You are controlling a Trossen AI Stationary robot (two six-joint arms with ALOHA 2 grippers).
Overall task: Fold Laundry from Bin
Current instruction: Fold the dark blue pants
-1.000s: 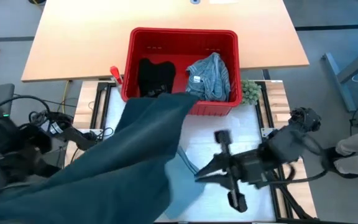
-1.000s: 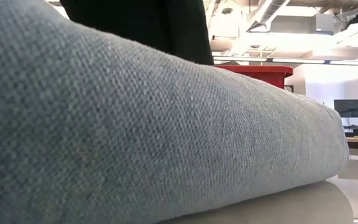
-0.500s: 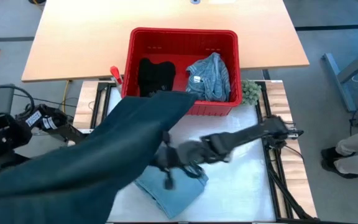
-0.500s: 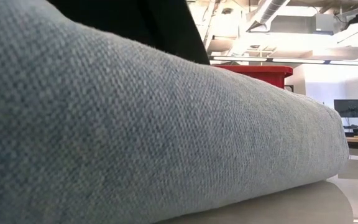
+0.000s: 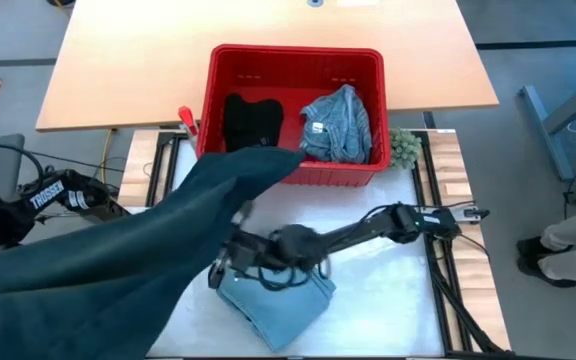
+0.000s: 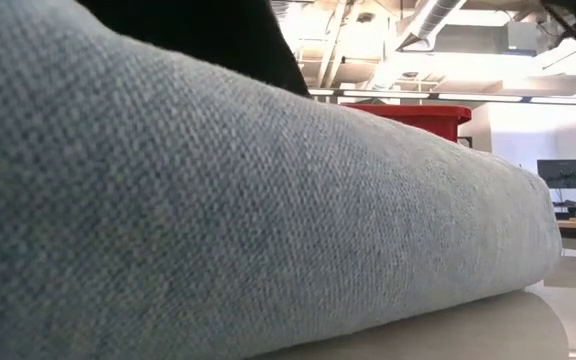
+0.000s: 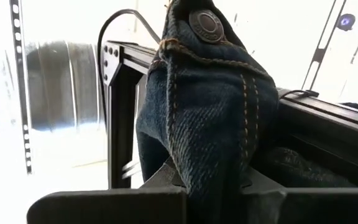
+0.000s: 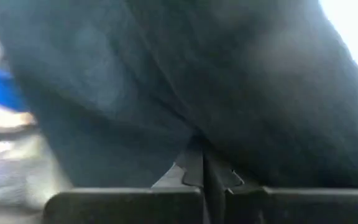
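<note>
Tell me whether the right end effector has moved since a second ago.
Yes. In the high view the right end effector has swung a short way leftward over the table, to the edge of the denim garment.

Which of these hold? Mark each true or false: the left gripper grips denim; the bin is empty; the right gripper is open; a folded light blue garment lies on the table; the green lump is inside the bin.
1. The left gripper grips the denim garment. True.
2. The red bin is empty. False: a black garment and a striped garment lie in it.
3. The right gripper is open. False: it is shut, at the denim's edge.
4. A folded light blue garment lies on the table. True.
5. The green lump is in the bin. False: it sits outside, beside it.
</note>
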